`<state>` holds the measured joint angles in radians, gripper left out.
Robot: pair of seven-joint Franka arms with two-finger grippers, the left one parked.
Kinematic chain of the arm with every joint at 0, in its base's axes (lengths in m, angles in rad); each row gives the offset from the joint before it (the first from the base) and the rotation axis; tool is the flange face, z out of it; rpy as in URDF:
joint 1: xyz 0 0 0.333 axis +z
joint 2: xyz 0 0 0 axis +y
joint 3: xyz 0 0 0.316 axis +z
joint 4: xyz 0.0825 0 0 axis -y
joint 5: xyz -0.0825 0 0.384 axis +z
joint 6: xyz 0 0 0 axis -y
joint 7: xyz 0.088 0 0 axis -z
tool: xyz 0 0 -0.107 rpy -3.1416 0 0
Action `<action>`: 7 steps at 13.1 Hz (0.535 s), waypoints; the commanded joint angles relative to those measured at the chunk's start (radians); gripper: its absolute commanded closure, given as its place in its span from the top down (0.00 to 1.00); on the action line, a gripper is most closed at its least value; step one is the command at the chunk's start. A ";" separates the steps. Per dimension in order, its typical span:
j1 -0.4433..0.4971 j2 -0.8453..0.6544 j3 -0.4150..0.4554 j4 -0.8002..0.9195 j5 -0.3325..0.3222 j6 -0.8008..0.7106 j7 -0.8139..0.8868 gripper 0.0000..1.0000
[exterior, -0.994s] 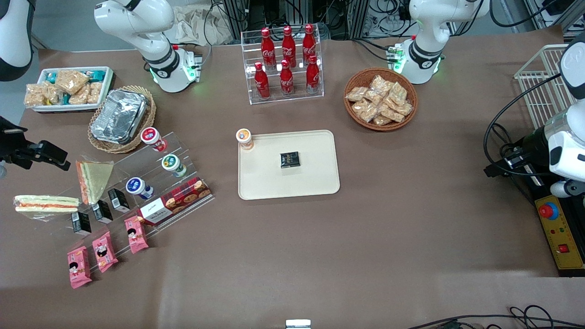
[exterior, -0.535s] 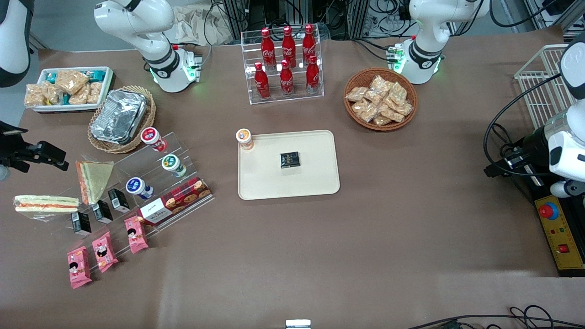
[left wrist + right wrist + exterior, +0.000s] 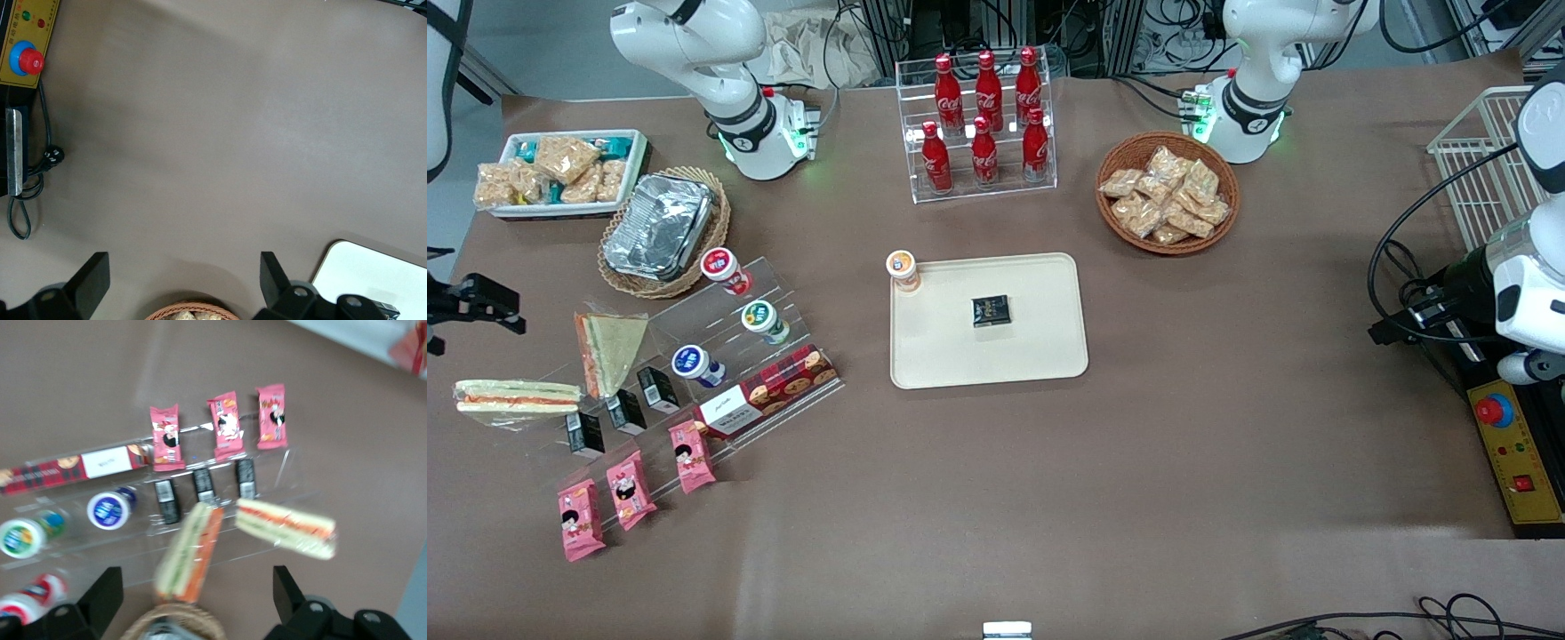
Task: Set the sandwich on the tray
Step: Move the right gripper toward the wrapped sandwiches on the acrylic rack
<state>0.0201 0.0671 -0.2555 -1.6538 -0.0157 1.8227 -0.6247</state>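
Front view shows the gripper (image 3: 480, 302) above the table's working-arm end. We find its fingers (image 3: 100, 597) spread, clasping nothing, the sandwich (image 3: 285, 527) just ahead between them (presumably staged for pickup), well apart from the tray (image 3: 1049, 356).

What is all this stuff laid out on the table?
sandwich: one, white with orange stripe, table edge at working arm's end
second sandwich: one, pale yellow, beside the first
tray: one, cream, table middle
black packet: one, on tray
orange-lidded cup: one, at tray corner
cola bottles: six, red, clear rack
pink packets: three, nearest the camera
basket: one, brown, full of snack bags
hand: black, open, above table edge, farther from the camera than the sandwich
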 commanded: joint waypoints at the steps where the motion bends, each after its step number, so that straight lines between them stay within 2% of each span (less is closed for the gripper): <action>1: -0.002 0.042 -0.053 0.015 0.003 0.070 -0.246 1.00; 5: -0.003 0.089 -0.106 0.015 0.006 0.159 -0.609 1.00; 7: -0.038 0.123 -0.110 0.017 0.020 0.184 -0.771 1.00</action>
<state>0.0095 0.1503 -0.3605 -1.6539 -0.0144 1.9801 -1.2543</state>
